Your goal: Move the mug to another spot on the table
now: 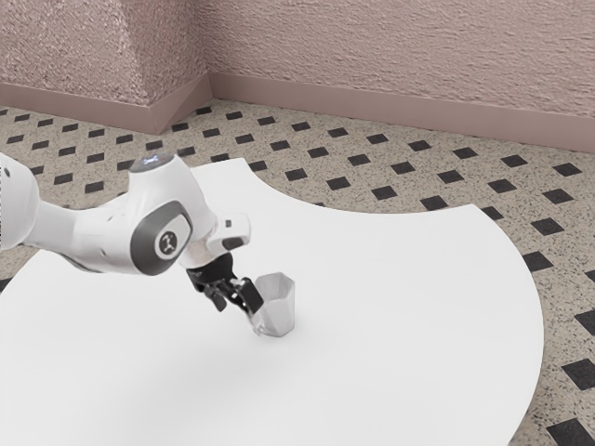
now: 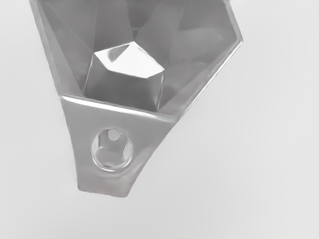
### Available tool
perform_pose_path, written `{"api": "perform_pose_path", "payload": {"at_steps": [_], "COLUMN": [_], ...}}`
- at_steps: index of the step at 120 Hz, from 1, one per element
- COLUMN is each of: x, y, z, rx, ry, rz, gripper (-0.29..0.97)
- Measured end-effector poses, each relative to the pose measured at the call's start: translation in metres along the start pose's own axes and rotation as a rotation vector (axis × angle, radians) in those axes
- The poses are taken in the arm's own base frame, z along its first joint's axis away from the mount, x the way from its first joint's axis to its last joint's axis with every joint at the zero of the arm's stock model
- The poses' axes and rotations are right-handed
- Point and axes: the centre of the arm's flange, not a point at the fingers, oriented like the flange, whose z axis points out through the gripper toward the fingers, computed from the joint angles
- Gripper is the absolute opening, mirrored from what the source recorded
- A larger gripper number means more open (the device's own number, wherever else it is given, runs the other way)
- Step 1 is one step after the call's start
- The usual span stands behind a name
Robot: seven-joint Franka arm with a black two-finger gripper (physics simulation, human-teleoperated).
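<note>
while the white arm (image 1: 102, 232) comes in from the exterior view's left and bends low over the table (image 1: 400, 307), its black gripper (image 1: 232, 297) hangs just above the white top, right against the side of the mug (image 1: 276, 305) that faces the arm. from where i stand the gripper's dark shape runs into the mug's near side, so i cannot tell whether it is open or clamped on anything. a round grey cap (image 1: 165, 243) on the arm's joint carries a small white mark, too small to read. the mug is silver-grey and faceted and stands upright on the table, long axis vertical, mouth up, roughly mid-table and a little toward the exterior view's left. in the wrist view the mug (image 2: 124, 64) sits directly under the hand, seen down into its angular inside, and its flat handle (image 2: 107, 169), pierced by a round hole, sticks out toward the hand. around the table the floor (image 1: 418, 158) is speckled tile with black diamonds, and a pinkish wall (image 1: 372, 46) stands behind.
</note>
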Motion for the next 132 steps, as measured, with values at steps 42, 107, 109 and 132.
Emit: {"api": "perform_pose_path", "payload": {"at_steps": [42,107,109,132], "x": [0.004,0.005,0.005,0.009], "y": [-0.024,-0.021,-0.022,-0.026], "z": [0.005,0.022,0.023,0.033], "rx": [-0.008,-0.038,-0.038,-0.034], "ry": [0.049,0.073,0.073,0.072], "rz": [0.110,0.254,0.255,0.279], "gripper": [0.66,0.66,0.66,0.66]}}
